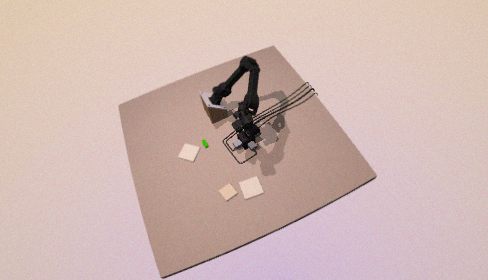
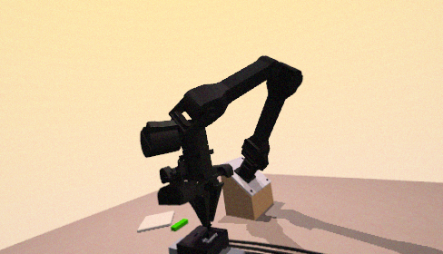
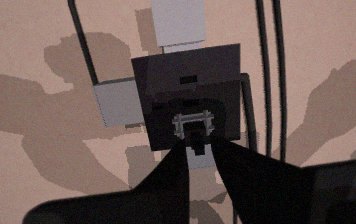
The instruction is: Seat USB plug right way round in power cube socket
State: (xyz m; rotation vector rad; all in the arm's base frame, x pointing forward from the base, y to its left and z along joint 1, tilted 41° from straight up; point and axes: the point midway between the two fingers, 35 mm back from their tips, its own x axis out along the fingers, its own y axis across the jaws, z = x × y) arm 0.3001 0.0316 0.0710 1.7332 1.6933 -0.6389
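Observation:
The dark power cube (image 2: 191, 245) (image 3: 220, 62) stands under the arm, with grey plugs at its sides, one at the left (image 3: 118, 102) and one at the top (image 3: 179, 25) of the wrist view. On the cube's top a pale grey, bracket-like outline (image 2: 210, 238) (image 3: 195, 118) surrounds a dark middle. I cannot tell from it which way round the USB plug sits or how deep. My gripper (image 2: 208, 225) (image 3: 198, 144) points down just above the cube beside this outline. Its fingers are slightly open, with a gap between the tips; a small dark piece shows in that gap. Contact cannot be told.
Black cables (image 1: 285, 106) (image 3: 265, 75) run from the cube to the table's edge. A green block (image 1: 205, 143) (image 2: 180, 225), a pale tile (image 1: 189, 152) (image 2: 156, 221), another pale tile (image 1: 251, 187) and a tan tile (image 1: 228, 192) lie around. The arm stands on a brown block (image 1: 215, 114) (image 2: 238, 200).

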